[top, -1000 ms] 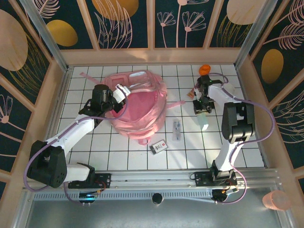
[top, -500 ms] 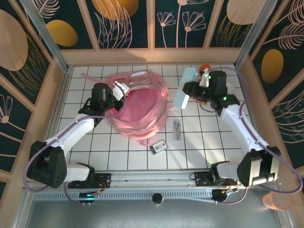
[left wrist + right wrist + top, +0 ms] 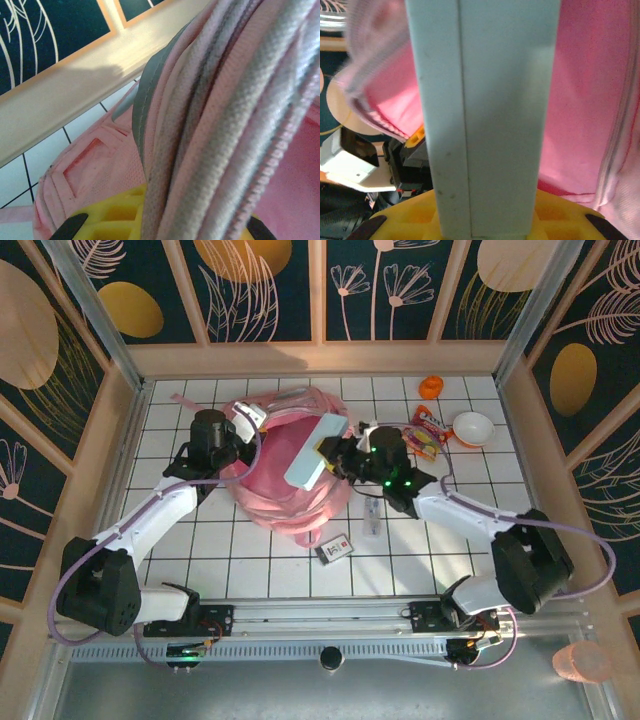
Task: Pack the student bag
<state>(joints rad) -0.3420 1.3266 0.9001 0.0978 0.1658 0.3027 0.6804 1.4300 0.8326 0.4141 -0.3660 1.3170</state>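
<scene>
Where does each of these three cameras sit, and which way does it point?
Top external: fixed above and behind, looking down on the table; the left arm and right arm show whole.
Left wrist: on the left arm, looking along the left end effector at student bag fabric pinched in it.
Right wrist: on the right arm, looking past the pale box in the right end effector into the bag's pink inside.
Shared: the top and right wrist views both show bag and box.

student bag [image 3: 272, 472]: nothing legible.
pale box [image 3: 485, 115]: nothing legible.
small card [image 3: 334, 550]: print too small to read.
snack packet [image 3: 425, 437]: print blurred, unreadable.
</scene>
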